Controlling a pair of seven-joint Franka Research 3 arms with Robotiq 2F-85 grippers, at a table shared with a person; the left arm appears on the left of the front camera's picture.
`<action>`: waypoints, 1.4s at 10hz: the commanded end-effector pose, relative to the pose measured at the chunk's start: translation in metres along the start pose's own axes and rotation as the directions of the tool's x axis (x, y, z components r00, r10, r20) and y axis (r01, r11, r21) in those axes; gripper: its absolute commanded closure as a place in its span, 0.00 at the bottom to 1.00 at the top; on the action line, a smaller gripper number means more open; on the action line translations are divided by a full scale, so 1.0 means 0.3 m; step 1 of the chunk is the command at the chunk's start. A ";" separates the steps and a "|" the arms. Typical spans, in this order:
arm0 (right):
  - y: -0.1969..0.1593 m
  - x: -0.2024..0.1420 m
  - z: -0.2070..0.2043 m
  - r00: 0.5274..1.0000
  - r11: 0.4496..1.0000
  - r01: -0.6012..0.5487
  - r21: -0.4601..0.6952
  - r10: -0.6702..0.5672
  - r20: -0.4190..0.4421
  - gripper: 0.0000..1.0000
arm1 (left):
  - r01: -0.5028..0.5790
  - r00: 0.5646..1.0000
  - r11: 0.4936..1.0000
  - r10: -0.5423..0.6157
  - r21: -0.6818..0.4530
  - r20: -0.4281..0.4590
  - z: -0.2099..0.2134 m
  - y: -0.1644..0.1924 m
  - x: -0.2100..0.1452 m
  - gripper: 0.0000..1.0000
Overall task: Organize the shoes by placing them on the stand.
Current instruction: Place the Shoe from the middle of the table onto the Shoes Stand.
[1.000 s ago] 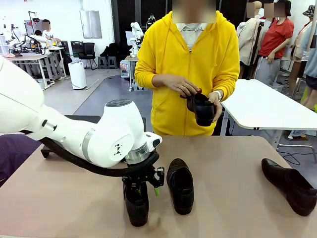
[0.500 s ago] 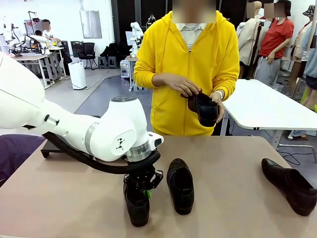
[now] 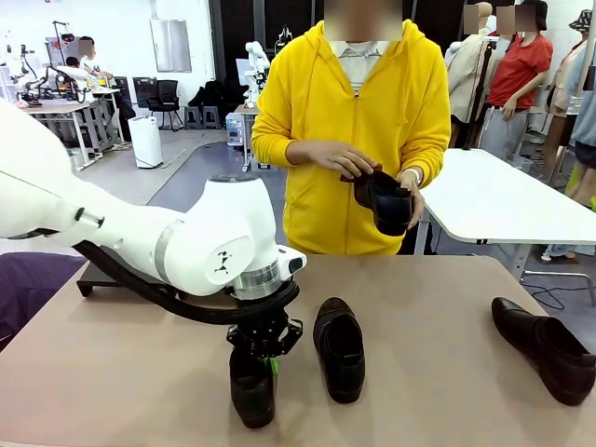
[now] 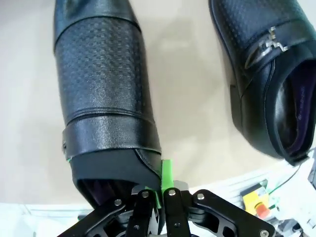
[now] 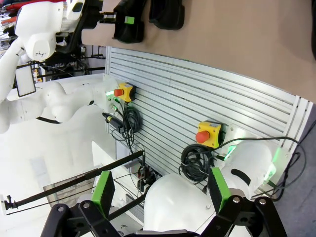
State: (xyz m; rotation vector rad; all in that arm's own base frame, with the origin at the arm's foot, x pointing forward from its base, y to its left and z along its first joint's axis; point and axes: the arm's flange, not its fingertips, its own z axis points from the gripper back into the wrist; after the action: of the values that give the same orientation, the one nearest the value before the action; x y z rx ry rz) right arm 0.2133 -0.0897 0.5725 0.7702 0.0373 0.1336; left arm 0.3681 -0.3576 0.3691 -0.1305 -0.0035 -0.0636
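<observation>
Change over the last second: left gripper (image 3: 265, 349) gone from half spread over the near loafer (image 3: 251, 399) to clamped. Now pinches the rim of the heel opening, jaws almost together with only thin leather between the green pads (image 4: 167, 173). Grasp judged made; lift and carry to the stand (image 3: 86, 279) next, its low black edge at far left behind the arm, well apart. Near loafer apparently not yet off the table (image 3: 447, 307), toe away from the robot. Second loafer (image 3: 340, 349) just beside it, third loafer (image 3: 545, 349) at far right, fourth loafer (image 3: 384, 200) in the person's hands. Right gripper (image 5: 160, 192) spread wide, holding nothing.
</observation>
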 end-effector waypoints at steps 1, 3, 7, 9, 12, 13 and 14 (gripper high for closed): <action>0.011 0.002 0.009 1.000 1.000 0.003 0.012 -0.003 0.004 0.00 | 0.131 0.991 0.991 -0.130 -0.015 0.010 0.135 0.054 -0.131 1.00; 0.011 0.002 0.009 1.000 1.000 0.003 0.012 -0.003 0.004 0.00 | 0.212 0.972 0.977 -0.212 0.007 0.100 0.266 0.112 -0.302 1.00; 0.011 0.002 0.009 1.000 1.000 0.003 0.012 -0.003 0.004 0.00 | 0.123 0.946 0.989 -0.142 0.082 0.291 0.395 0.260 -0.533 1.00; 0.011 0.002 0.009 1.000 1.000 0.003 0.012 -0.003 0.004 0.00 | 0.234 0.951 0.967 -0.249 0.099 0.183 0.354 0.161 -0.456 1.00; 0.011 0.002 0.009 1.000 1.000 0.003 0.012 -0.003 0.004 0.00 | 0.208 0.954 0.972 -0.226 0.111 0.195 0.345 0.198 -0.495 1.00; 0.011 0.002 0.009 1.000 1.000 0.003 0.012 -0.003 0.004 0.00 | 0.136 0.960 0.989 -0.148 0.066 0.236 0.388 0.230 -0.441 1.00; 0.011 0.002 0.009 1.000 1.000 0.003 0.012 -0.003 0.004 0.00 | 0.114 0.951 0.991 -0.128 0.063 0.280 0.445 0.258 -0.364 1.00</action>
State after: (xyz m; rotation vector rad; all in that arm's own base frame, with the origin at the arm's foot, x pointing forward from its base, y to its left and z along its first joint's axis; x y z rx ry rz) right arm 0.2138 -0.0896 0.5722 0.7699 0.0394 0.1330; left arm 0.2454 -0.2679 0.4730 -0.0707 -0.2387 -0.2098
